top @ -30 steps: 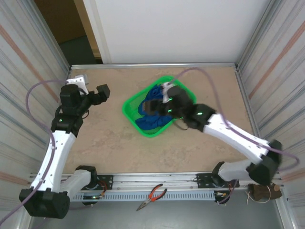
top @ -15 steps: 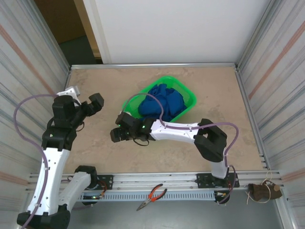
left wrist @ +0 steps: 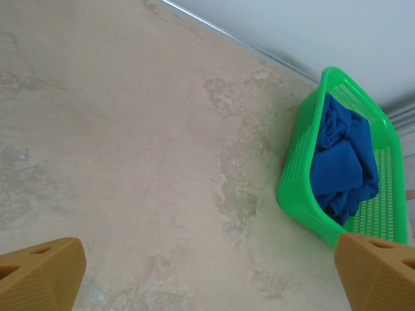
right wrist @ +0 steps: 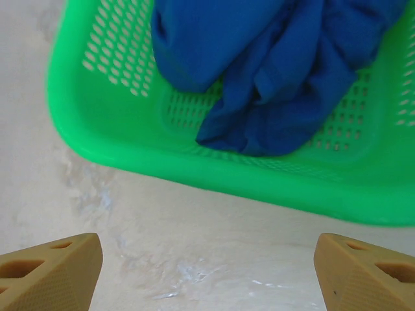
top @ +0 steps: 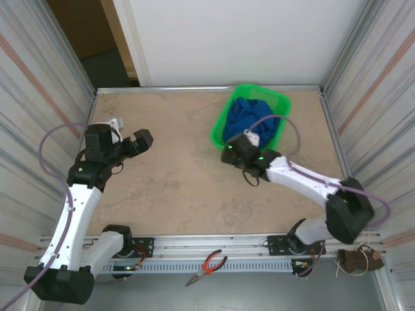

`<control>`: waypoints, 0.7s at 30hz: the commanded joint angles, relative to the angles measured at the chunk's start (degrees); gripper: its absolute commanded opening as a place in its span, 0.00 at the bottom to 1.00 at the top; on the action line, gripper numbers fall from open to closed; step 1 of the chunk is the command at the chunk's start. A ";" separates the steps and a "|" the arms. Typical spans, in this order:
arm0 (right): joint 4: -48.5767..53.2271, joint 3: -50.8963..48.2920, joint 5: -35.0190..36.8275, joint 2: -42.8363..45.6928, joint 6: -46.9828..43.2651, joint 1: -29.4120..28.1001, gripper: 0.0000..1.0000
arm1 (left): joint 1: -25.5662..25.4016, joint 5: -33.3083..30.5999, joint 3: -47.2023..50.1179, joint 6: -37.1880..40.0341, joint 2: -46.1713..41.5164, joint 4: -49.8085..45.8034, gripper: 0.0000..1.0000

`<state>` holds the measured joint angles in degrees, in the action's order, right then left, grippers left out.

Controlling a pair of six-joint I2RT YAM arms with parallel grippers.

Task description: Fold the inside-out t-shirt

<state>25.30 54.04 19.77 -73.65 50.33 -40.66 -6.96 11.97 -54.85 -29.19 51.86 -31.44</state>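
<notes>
Our right jaws stand wide with nothing between them, above bare tabletop point(right wrist: 194, 227). Just ahead of them is the near wall of the green mesh basket point(right wrist: 194, 159), and beyond that wall the royal-blue t-shirt point(right wrist: 279, 71) lies crumpled inside the basket, unfolded. Our left jaws are also spread wide and empty, above open tabletop. From them the basket point(left wrist: 298, 201) lies well apart, ahead and off to the right-hand fingertip's side, with the t-shirt point(left wrist: 343, 162) bunched along its middle.
</notes>
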 commanded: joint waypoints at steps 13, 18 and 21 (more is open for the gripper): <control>13.85 55.75 -16.07 -39.35 -9.21 3.23 0.82 | -3.62 -2.20 3.01 -1.12 -0.72 2.50 0.99; 22.63 76.38 -19.98 -56.55 -11.00 2.41 0.79 | -4.02 -2.70 3.87 -1.74 -1.53 2.74 0.99; 28.92 86.08 -18.40 -63.98 -11.59 1.56 0.78 | -4.11 -2.49 4.42 -1.96 -1.38 3.03 0.99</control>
<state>44.10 133.56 2.48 -134.19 40.91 -38.11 -10.63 10.28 -51.51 -30.30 51.31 -29.74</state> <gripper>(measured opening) 0.786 0.986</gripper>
